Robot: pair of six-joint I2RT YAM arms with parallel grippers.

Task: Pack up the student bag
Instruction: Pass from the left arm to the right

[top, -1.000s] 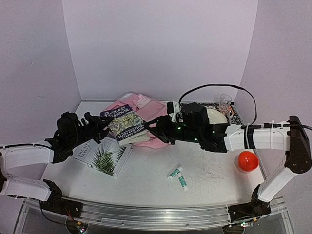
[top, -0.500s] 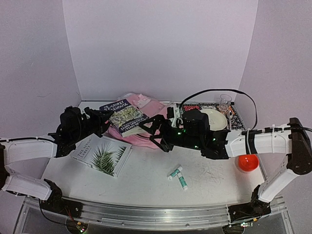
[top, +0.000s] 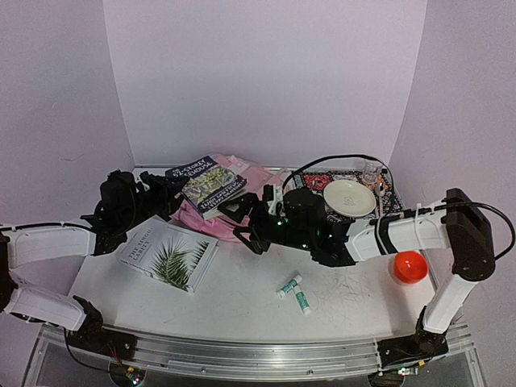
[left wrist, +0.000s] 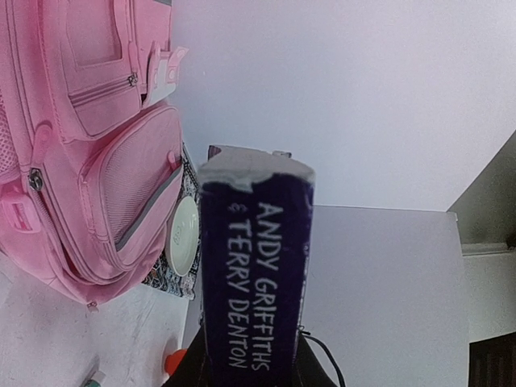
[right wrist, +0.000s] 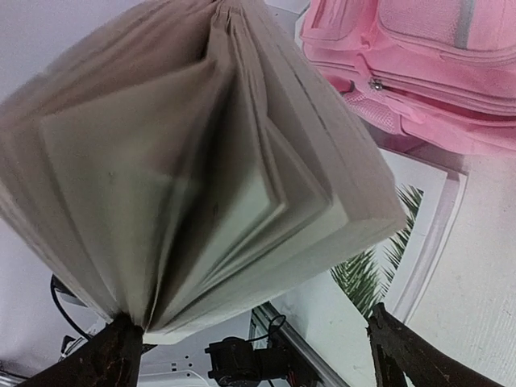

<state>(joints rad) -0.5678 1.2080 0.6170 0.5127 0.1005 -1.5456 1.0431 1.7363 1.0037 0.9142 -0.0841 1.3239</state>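
One book (top: 205, 185) sits pinched in our left hand (top: 172, 198) above the student bag (top: 251, 174), right hand (top: 240, 219) spread empty, and we judge nothing packed.

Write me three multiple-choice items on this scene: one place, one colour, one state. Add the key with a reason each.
1. The palm-leaf book is: A on the table beside the student bag; B on top of that bag; C held in the air.
2. The ball is: A blue; B green; C orange-red.
3. The right claw is: A shut on the ball; B open; C shut on the palm-leaf book.
Key: 1 A, flat on the tabletop; 2 C, plainly that colour; 3 B, fingers wide apart.
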